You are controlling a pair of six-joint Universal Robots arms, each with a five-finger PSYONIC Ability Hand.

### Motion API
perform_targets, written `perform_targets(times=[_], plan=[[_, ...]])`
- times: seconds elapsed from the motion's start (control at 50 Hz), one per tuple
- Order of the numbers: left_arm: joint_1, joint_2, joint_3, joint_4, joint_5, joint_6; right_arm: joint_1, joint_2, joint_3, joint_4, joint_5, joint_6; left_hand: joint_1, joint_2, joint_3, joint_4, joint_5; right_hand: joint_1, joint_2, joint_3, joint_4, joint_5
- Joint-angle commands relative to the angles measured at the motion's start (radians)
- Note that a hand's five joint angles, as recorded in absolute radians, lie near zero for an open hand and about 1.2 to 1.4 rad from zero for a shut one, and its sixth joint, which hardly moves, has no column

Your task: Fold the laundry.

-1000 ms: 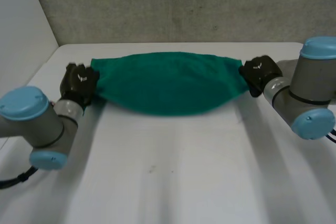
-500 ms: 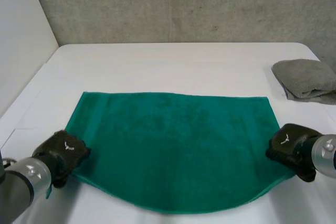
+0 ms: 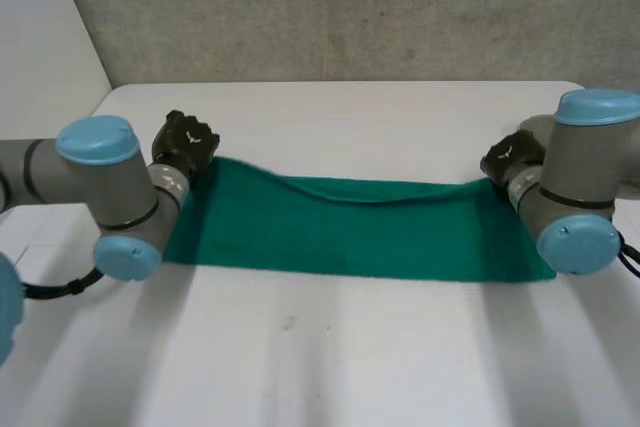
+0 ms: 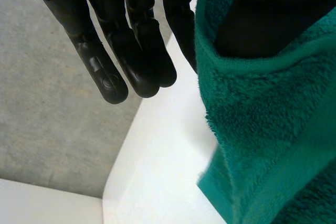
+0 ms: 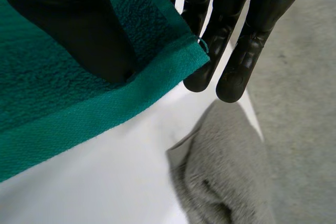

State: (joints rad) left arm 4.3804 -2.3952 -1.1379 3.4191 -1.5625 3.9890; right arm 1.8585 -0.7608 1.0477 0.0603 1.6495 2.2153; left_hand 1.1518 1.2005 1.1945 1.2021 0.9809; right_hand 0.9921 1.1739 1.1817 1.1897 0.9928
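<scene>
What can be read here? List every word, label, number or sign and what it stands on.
No readable text.
Unreadable, too small: white mark on the back of the left hand.
Likewise: white mark on the back of the right hand.
Blank: green terry towel, grey folded cloth, white table.

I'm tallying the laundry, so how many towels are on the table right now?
2. The green towel lies across the middle of the table; the grey towel lies bunched just past the right hand.
</scene>
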Motion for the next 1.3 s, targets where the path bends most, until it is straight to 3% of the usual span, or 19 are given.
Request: perform_targets(times=[0.02, 0.08, 0.1, 0.12, 0.16, 0.18, 0.28, 0.42, 0.58, 0.68, 0.82, 0.92, 1.14, 1.22, 1.3], plan=[[-0.007, -0.134, 0.165, 0.031, -0.002, -0.002, -0.001, 0.121, -0.167, -0.056, 0.033, -0.008, 0.244, 0.196, 0.202, 0.194, 0.241, 0.404, 0.222, 0.215, 0.207, 0.229], [-0.005, -0.165, 0.184, 0.045, -0.002, -0.002, -0.001, 0.156, -0.221, -0.053, 0.049, -0.005, 0.244, 0.196, 0.202, 0.194, 0.241, 0.404, 0.222, 0.215, 0.207, 0.229], [-0.007, -0.174, 0.178, 0.057, 0.005, -0.001, -0.001, 0.162, -0.230, -0.051, 0.056, -0.005, 0.193, 0.144, 0.150, 0.142, 0.189, 0.292, 0.110, 0.102, 0.094, 0.117], [-0.007, -0.176, 0.172, 0.066, 0.005, 0.001, -0.001, 0.169, -0.236, -0.048, 0.067, -0.003, 0.047, -0.002, 0.004, -0.004, 0.043, -0.122, -0.304, -0.312, -0.320, -0.297], [-0.009, -0.174, 0.153, 0.086, 0.002, 0.002, -0.001, 0.179, -0.241, -0.045, 0.110, 0.000, -0.474, -0.523, -0.517, -0.525, -0.478, -0.818, -0.999, -1.007, -1.015, -0.993], [-0.012, -0.173, 0.126, 0.112, 0.001, 0.001, -0.001, 0.178, -0.241, -0.045, 0.124, 0.004, -0.977, -1.026, -1.020, -1.028, -0.981, -0.818, -0.999, -1.007, -1.015, -0.993], [-0.036, -0.110, 0.038, 0.219, -0.001, 0.001, 0.005, 0.121, -0.212, -0.042, 0.150, 0.043, -0.977, -1.026, -1.020, -1.028, -0.981, -0.818, -0.999, -1.007, -1.015, -0.993], [-0.038, 0.022, -0.080, 0.285, -0.008, -0.007, -0.008, -0.118, -0.062, -0.042, 0.109, 0.228, -0.977, -1.026, -1.020, -1.028, -0.981, -0.818, -0.999, -1.007, -1.015, -0.993], [-0.030, 0.243, -0.304, 0.224, -0.005, -0.033, -0.056, -0.356, 0.222, 0.009, -0.088, 0.294, -0.977, -1.026, -1.020, -1.028, -0.981, -0.818, -0.999, -1.007, -1.015, -0.993], [-0.019, 0.341, -0.419, 0.200, 0.030, -0.135, -0.142, -0.460, 0.414, 0.098, -0.209, 0.300, -0.977, -1.026, -1.020, -1.028, -0.981, -0.818, -0.999, -1.007, -1.015, -0.993], [0.060, 0.418, -0.540, 0.180, 0.059, -0.275, -0.211, -0.482, 0.592, 0.017, -0.281, 0.330, -0.977, -1.026, -1.020, -1.028, -0.981, -0.818, -0.999, -1.007, -1.015, -0.993], [0.074, 0.424, -0.585, 0.178, 0.059, -0.286, -0.255, -0.477, 0.695, -0.105, -0.358, 0.346, -0.977, -1.026, -1.020, -1.028, -0.981, -0.755, -0.937, -0.944, -0.952, -0.930], [0.079, 0.407, -0.615, 0.180, 0.061, -0.289, -0.274, -0.341, 0.692, -0.258, -0.392, 0.354, -0.977, -1.026, -1.020, -1.028, -0.981, -0.482, -0.663, -0.671, -0.679, -0.657], [0.071, 0.407, -0.618, 0.180, 0.061, -0.289, -0.275, -0.308, 0.680, -0.281, -0.395, 0.356, -0.977, -1.026, -1.020, -1.028, -0.981, -0.326, -0.508, -0.516, -0.524, -0.501], [0.067, 0.407, -0.620, 0.180, 0.061, -0.289, -0.274, -0.278, 0.669, -0.326, -0.398, 0.357, -0.977, -1.026, -1.020, -1.028, -0.981, 0.069, -0.112, -0.120, -0.128, -0.106]])
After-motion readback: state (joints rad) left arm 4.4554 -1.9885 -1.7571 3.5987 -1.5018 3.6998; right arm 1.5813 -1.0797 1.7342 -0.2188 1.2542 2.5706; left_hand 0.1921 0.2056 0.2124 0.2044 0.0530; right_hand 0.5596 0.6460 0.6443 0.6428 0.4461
